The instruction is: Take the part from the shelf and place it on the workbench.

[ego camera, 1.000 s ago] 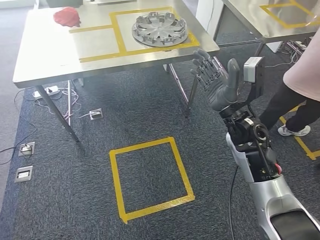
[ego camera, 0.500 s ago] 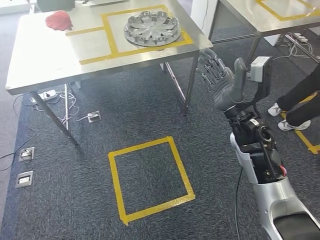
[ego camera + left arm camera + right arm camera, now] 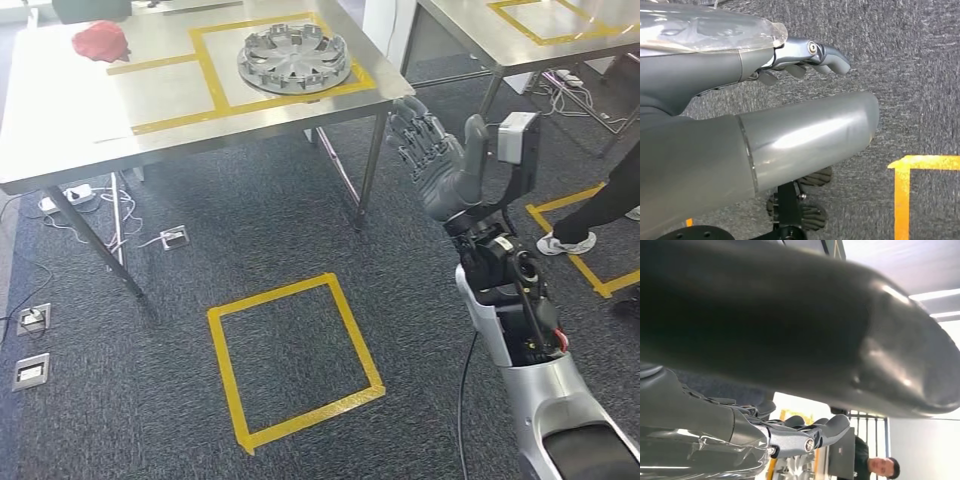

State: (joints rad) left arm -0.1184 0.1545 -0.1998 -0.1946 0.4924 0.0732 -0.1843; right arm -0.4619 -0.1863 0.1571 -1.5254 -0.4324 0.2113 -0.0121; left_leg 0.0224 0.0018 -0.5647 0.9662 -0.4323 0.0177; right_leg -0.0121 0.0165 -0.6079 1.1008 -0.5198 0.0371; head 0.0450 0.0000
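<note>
One part [image 3: 294, 57] lies on the near table.
Your right hand [image 3: 440, 165] is up, fingers spread, holding nothing; your left hand [image 3: 806, 57] hangs empty.

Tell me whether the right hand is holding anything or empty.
Empty. The right hand is raised beside the table with fingers apart, nothing in them; the wheel cover lies on the tabletop.
</note>
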